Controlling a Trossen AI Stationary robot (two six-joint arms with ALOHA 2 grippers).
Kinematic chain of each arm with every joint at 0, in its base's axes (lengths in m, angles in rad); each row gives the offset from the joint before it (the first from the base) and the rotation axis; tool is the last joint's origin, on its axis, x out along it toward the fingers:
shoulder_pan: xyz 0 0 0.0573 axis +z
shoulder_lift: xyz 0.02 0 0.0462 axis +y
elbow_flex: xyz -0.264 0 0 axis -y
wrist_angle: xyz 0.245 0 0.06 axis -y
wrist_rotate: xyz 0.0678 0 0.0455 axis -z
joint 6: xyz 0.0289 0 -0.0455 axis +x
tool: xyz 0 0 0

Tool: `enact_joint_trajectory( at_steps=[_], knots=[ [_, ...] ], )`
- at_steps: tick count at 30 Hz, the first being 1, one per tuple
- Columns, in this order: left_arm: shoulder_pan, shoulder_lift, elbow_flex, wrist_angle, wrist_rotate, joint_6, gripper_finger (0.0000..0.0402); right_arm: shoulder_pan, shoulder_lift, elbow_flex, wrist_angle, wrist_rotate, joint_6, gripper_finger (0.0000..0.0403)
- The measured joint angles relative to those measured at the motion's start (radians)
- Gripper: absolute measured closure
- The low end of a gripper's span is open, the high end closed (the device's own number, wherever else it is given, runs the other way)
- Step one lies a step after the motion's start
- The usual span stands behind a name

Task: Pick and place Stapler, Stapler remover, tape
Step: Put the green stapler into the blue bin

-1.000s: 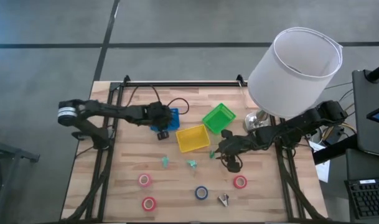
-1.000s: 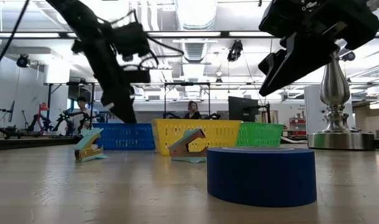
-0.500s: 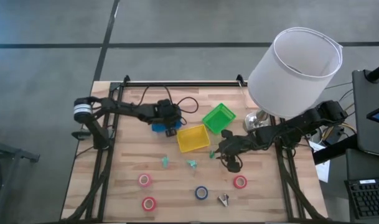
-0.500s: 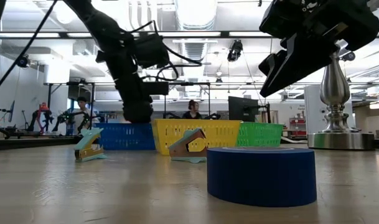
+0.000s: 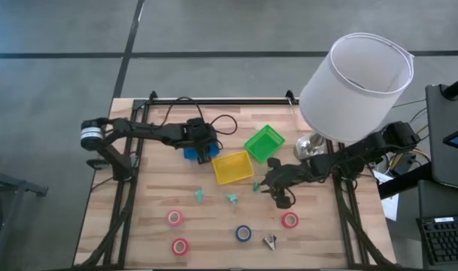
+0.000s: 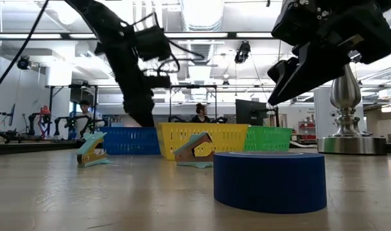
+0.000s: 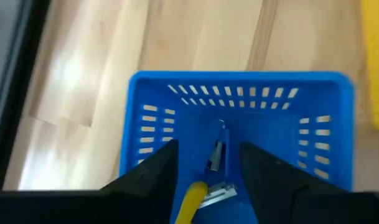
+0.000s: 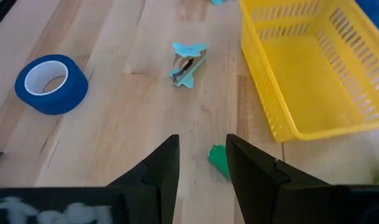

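Observation:
My left gripper (image 5: 203, 153) (image 7: 208, 149) hangs open over the blue bin (image 5: 192, 148) (image 7: 145, 93). A yellow-and-silver stapler (image 7: 205, 186) lies on the bin's floor below the fingers, untouched. My right gripper (image 5: 266, 188) (image 8: 201, 142) is open above a green staple remover (image 8: 218, 160) (image 5: 256, 185), near the yellow bin (image 5: 233, 167). Two teal removers (image 5: 201, 196) (image 5: 232, 199) rest on the wood. Three pink tape rolls (image 5: 174, 217) (image 5: 180, 246) (image 5: 289, 220) and a blue roll (image 5: 244, 232) (image 6: 269, 181) lie flat toward the near edge.
A green bin (image 5: 264, 143) stands right of the yellow one. A lamp with a wide white shade (image 5: 356, 86) and metal base (image 6: 348, 138) occupies the far right corner. A small dark item (image 5: 270, 242) lies near the front edge. Bare wood shows at the near left.
My left gripper has shifted a little toward the table's right and stayed above the blue bin, its arm swinging behind it. The things on the table have stayed where they were.

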Motion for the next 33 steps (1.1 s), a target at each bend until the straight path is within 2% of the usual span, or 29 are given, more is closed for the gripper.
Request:
enact_joint_trajectory(
  at_steps=[9, 14, 17, 28, 33],
  knots=[
    [-0.035, -0.155, 0.0, -0.002, 0.006, -0.022, 0.0234, -0.002, 0.0, -0.107, 0.203, 0.008, -0.176, 0.0269],
    [-0.054, -0.213, 0.0, -0.001, 0.008, -0.046, 0.0234, -0.002, 0.0, -0.151, 0.218, 0.099, -0.14, 0.027],
    [-0.06, -0.228, 0.0, 0.001, 0.008, -0.047, 0.0234, -0.002, 0.011, -0.16, 0.234, 0.106, -0.108, 0.0271],
    [-0.067, -0.222, -0.002, 0.024, 0.013, -0.049, 0.0234, -0.002, 0.2, -0.093, 0.331, 0.118, -0.119, 0.0271],
    [-0.067, -0.224, -0.002, 0.019, 0.016, -0.049, 0.0234, -0.002, 0.24, -0.046, 0.217, 0.18, -0.119, 0.0268]
  ],
)
